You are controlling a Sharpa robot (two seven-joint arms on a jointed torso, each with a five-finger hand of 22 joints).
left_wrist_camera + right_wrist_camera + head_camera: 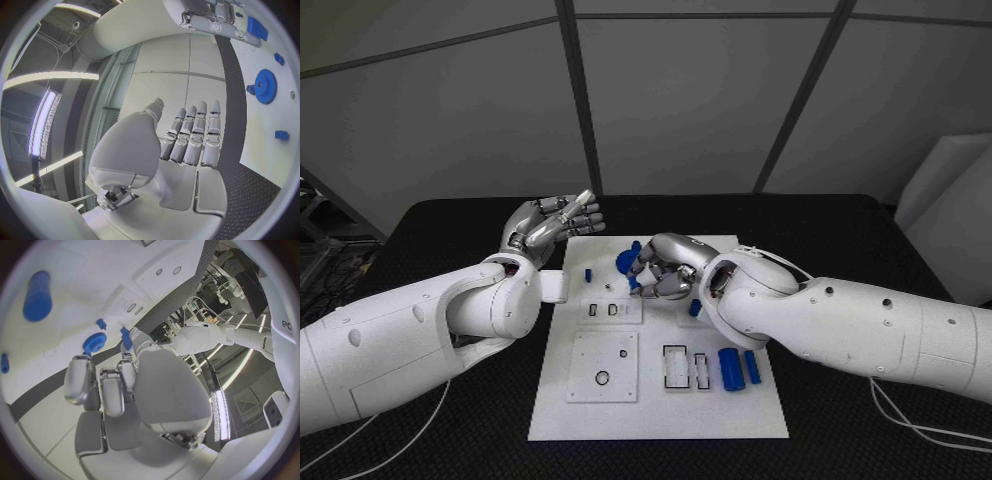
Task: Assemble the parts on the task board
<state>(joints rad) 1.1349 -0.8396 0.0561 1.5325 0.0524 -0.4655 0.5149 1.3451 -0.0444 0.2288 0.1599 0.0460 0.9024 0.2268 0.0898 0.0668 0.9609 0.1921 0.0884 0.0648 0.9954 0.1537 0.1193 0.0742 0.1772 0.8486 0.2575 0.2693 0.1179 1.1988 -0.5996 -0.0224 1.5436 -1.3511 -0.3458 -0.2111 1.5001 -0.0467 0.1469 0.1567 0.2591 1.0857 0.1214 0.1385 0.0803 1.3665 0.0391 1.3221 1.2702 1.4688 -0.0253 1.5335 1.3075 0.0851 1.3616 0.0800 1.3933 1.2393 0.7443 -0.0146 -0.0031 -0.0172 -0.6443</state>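
Observation:
The white task board (661,410) lies in the middle of the black table. My right hand (669,266) hovers over its far part with fingers curled and pinches a small blue part (127,336) at its fingertips, close beside the blue gear (629,262) (94,343) that stands on the board. My left hand (554,224) is raised off the board's far left corner, palm sideways, fingers (194,135) straight and apart, holding nothing. Two blue cylinders (737,368) lie on the board's near right. A small blue peg (587,273) stands left of the gear.
Two raised white plates (606,366) with holes sit on the board's left half, and narrow slots (676,366) lie beside the cylinders. Another small blue piece (692,308) lies by my right wrist. Black table (848,230) surrounds the board.

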